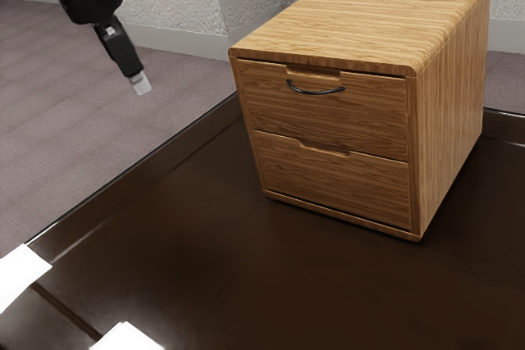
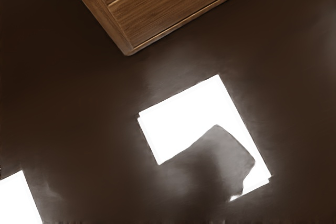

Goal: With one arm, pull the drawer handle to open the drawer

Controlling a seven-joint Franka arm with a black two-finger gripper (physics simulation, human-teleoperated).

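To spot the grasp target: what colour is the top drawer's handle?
Black: the thin curved wire handle shows best in the exterior view.

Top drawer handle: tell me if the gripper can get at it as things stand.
Probably yes. The handle faces out on the front of the top drawer, and the gripper hangs apart from it toward the exterior view's left, with nothing standing between them.

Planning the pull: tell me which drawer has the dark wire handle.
The upper drawer, just under the cabinet top: a dark curved handle hangs on its front. The lower drawer shows only a bare notch.
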